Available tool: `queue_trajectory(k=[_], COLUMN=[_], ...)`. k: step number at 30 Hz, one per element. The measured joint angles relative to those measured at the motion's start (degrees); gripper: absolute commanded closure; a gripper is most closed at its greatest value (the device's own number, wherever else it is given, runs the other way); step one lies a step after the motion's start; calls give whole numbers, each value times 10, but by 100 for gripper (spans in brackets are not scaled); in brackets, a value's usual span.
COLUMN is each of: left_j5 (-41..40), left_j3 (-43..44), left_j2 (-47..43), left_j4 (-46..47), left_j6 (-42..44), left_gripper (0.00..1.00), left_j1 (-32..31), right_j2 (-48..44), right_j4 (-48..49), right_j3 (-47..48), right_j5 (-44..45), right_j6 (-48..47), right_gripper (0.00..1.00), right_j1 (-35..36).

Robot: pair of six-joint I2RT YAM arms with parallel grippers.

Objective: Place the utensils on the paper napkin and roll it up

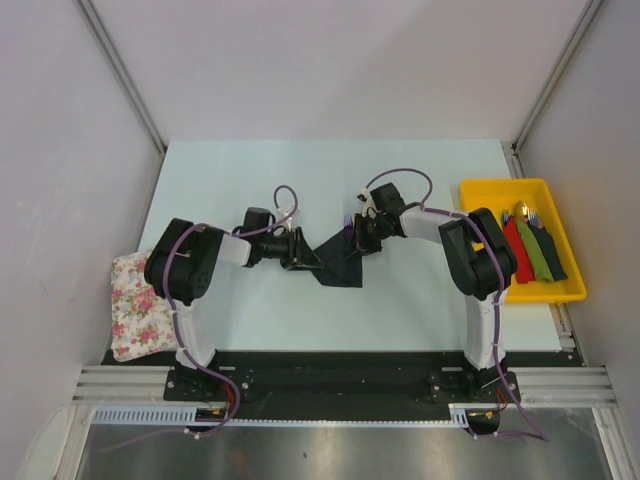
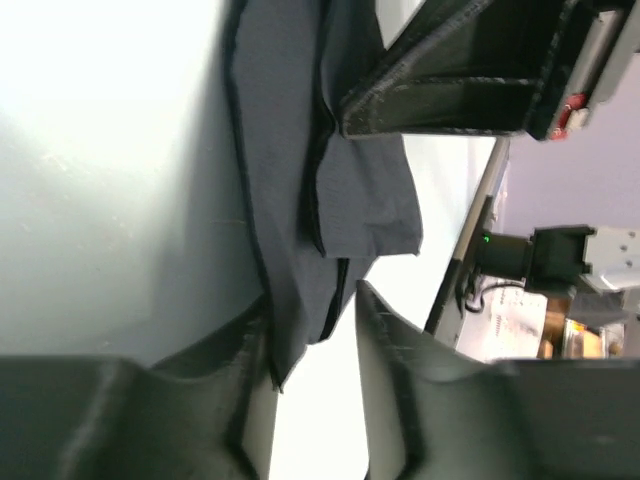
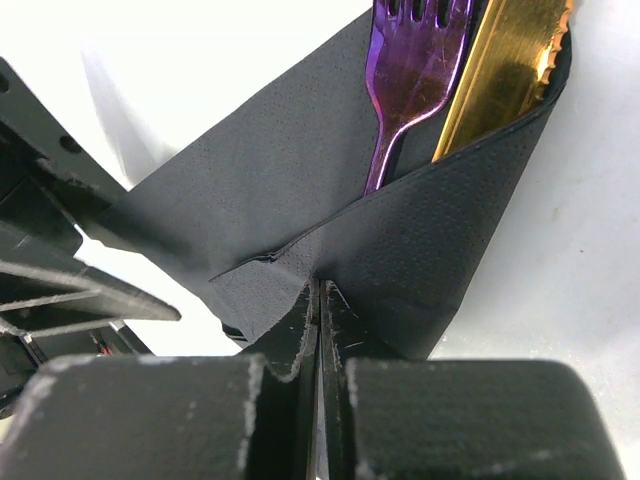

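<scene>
Pale counter [image 1: 260, 320] carries the black napkin [image 1: 335, 265] midway between both arms, folded over a purple fork [image 3: 415, 70] and gold knife [image 3: 505, 70]. Right jaws pinch its fold, closed tight; left jaws stand part-open around its corner.

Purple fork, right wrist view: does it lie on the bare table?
No, the purple fork lies on the black napkin, its handle under a fold.

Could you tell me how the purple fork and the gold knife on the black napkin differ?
The shiny purple metal fork ends in tines on a narrow neck; the flat gold metal knife is a broad strip with a serrated edge. The fork is violet, the knife yellow-gold. Both are glossy, side by side, tucked under a fold of the black paper napkin.
</scene>
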Motion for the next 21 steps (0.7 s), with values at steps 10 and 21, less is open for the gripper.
queue_trajectory(k=[10,21], left_j5=[-36,-65], left_j3=[8,14], left_j2=[-17,-18], left_j4=[-17,20], left_j6=[-2,-45], left_gripper=[90,91], left_j1=[-49,-100], right_j2=[1,1], right_j4=[1,1], right_j3=[0,0], right_j5=[-3,-4], right_j6=[3,4], right_gripper=[100,100], right_j1=[-1,-1])
